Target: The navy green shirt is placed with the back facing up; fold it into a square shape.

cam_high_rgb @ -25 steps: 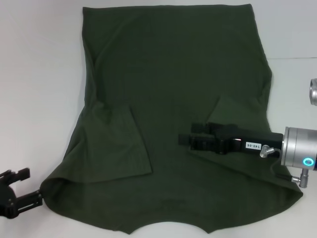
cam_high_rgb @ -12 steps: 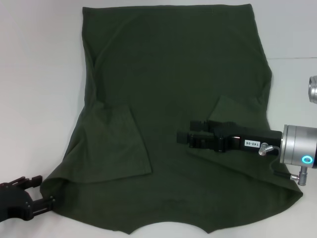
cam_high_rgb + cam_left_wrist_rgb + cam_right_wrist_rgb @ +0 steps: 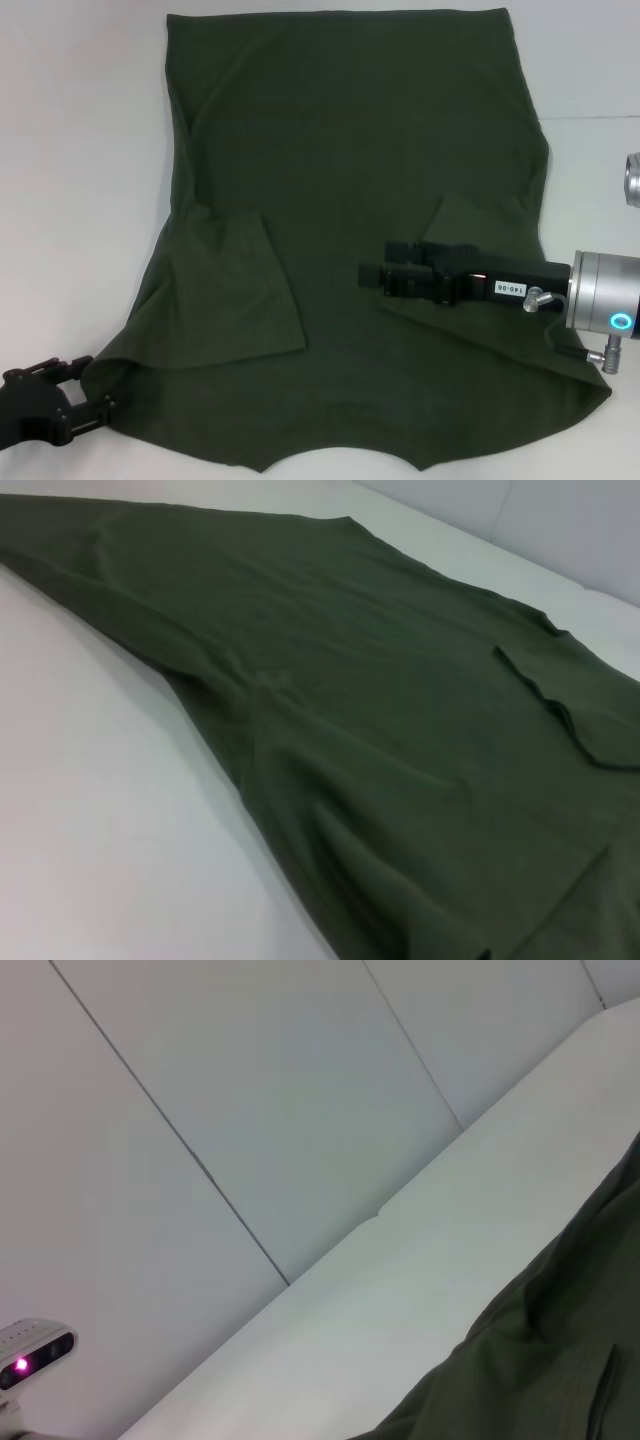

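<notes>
My left gripper [image 3: 82,395] sits at the near left corner of the white table [image 3: 80,150], its black fingers spread apart right at the edge of the navy green shirt [image 3: 350,160]; one finger seems to touch the cloth where that corner bulges up, but I see nothing pinched between them yet. The left wrist view shows only the cloth running away in soft ripples.

The shirt lies flat across the middle of the table, plain side up, hem at the far edge, collar notch nearest me. Both sleeves are already folded inward onto the body: the left sleeve [image 3: 235,295] lies as a flap, the right sleeve [image 3: 470,225] as a smaller one.

I judge the fabric soft, light and limp. It will drape and sag from any hold, and a one-point lift will drag the rest along in wrinkles. The shoulder corners look like the best grips, since the doubled layers there give the fingers something thick to bite.

My right gripper [image 3: 372,281] reaches in over the shirt just beside the right sleeve flap, its fingers spread wide open with no cloth visibly between them.
</notes>
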`<action>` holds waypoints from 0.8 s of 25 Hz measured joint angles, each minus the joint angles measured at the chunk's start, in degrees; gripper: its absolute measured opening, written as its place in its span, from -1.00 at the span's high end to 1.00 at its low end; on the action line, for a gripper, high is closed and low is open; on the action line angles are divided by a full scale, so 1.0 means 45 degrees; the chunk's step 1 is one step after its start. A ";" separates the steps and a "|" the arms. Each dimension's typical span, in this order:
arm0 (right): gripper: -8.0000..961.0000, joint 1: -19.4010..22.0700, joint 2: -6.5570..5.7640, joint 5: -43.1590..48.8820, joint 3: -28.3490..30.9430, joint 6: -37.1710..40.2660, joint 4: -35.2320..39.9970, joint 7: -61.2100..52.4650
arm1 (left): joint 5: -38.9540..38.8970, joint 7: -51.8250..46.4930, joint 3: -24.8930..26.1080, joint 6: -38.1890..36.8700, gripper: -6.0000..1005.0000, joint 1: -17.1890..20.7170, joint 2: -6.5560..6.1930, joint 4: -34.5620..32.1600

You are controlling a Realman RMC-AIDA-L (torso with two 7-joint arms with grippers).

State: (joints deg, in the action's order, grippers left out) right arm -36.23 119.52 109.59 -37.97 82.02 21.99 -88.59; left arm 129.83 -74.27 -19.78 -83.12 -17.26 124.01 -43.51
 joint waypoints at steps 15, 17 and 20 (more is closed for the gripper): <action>-0.93 0.0004 0.0000 -0.0016 0.0020 0.0004 0.0029 -0.0001 | 0.0045 -0.0239 -0.0136 0.0026 0.06 -0.0123 -0.0019 -0.0133; -0.93 0.0008 0.0000 -0.0018 0.0020 0.0021 0.0021 -0.0001 | 0.0045 -0.0238 -0.0135 0.0024 0.22 -0.0128 -0.0020 -0.0140; -0.93 0.0031 0.0000 -0.0019 0.0019 0.0055 0.0019 -0.0001 | 0.0040 -0.0238 -0.0135 -0.0007 0.48 -0.0129 -0.0020 -0.0172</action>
State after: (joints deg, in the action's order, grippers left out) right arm -36.09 119.53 109.51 -37.88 82.27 22.08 -88.59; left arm 130.01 -75.34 -20.39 -83.15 -17.84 123.92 -44.28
